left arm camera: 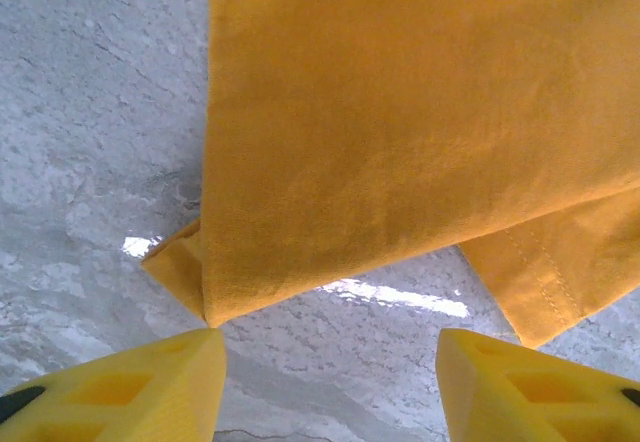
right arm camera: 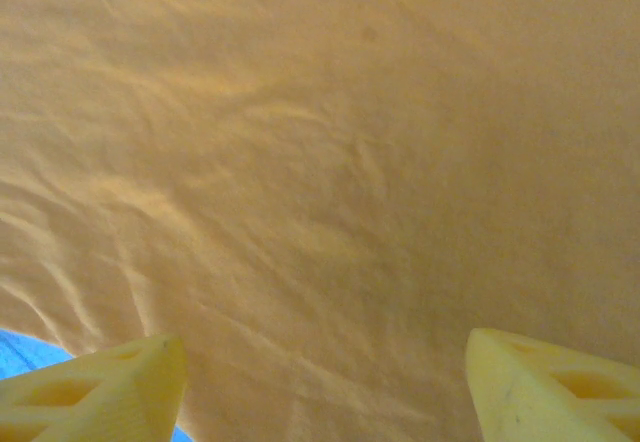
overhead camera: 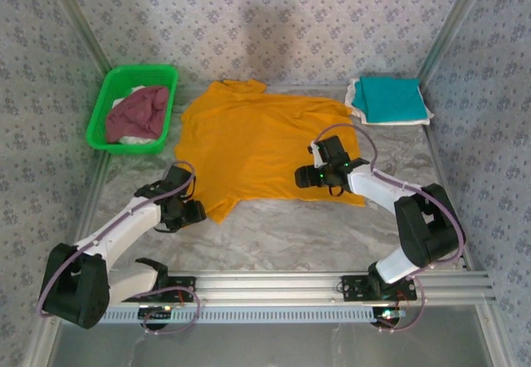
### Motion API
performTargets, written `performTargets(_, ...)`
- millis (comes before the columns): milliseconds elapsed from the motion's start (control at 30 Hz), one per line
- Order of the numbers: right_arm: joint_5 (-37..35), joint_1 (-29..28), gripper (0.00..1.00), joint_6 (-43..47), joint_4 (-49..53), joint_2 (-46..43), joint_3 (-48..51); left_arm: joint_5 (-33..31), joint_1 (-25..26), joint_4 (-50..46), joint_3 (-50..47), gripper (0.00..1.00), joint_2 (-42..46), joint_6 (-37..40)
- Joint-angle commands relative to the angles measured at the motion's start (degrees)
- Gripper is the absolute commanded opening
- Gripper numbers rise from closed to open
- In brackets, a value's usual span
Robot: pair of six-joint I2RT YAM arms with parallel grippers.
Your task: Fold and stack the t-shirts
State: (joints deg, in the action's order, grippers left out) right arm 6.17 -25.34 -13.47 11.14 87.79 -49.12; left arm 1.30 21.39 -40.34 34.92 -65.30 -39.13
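Large orange-yellow cloth t-shirt (overhead camera: 257, 147) lies spread flat mid-table, collar at the left end, hem at the right. Left gripper (left arm camera: 330, 362) is open and empty, with the shirt's near-left corner just ahead of its fingertips. Right gripper (overhead camera: 307, 176) is open and empty over the shirt's right half.

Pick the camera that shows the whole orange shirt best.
Top view: the orange shirt lies spread flat, nearly its whole outline visible. Left wrist view catches one folded corner; right wrist view, a close patch of wrinkled cloth.
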Motion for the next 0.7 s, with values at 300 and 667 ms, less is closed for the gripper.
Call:
performTargets(300,-3.7,-0.2,0.76,1.1,-2.9,1.0,-1.9,-2.7,-0.2,-1.2,-0.1,0.56,-5.0,-1.6)
performTargets(667,-3.6,0.9,0.77,1.3,-4.0,1.3,-1.7,-4.0,-1.3,3.0,-2.0,0.14,-5.1,1.7)
